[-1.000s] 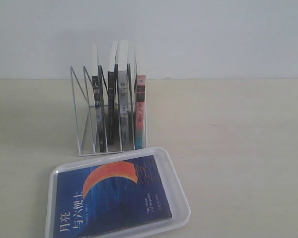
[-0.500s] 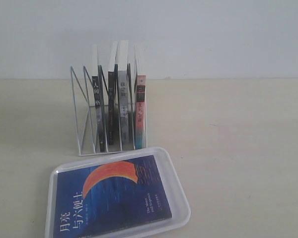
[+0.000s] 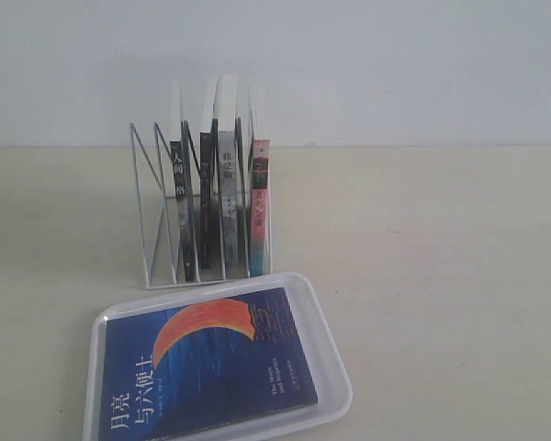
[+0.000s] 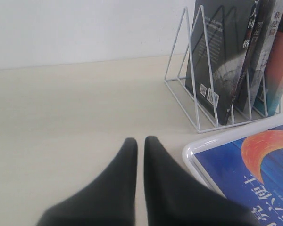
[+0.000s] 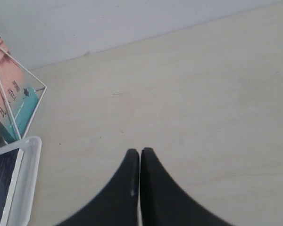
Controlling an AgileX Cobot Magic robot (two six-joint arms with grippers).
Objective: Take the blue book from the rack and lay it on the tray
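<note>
Left claw, right claw closed, empty | blue book on tray beside left

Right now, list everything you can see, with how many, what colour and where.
blue book: one, dark blue with orange crescent, flat in the tray
tray: one, white, in front of the rack
rack: one, white wire, behind the tray
dark-spined books: three, black and grey, upright in the rack
pink-spined book: one, pink, upright in the rack's end slot
table: one, beige, under everything
left gripper: one, black, shut, beside the tray's corner
right gripper: one, black, shut, above the table
</note>
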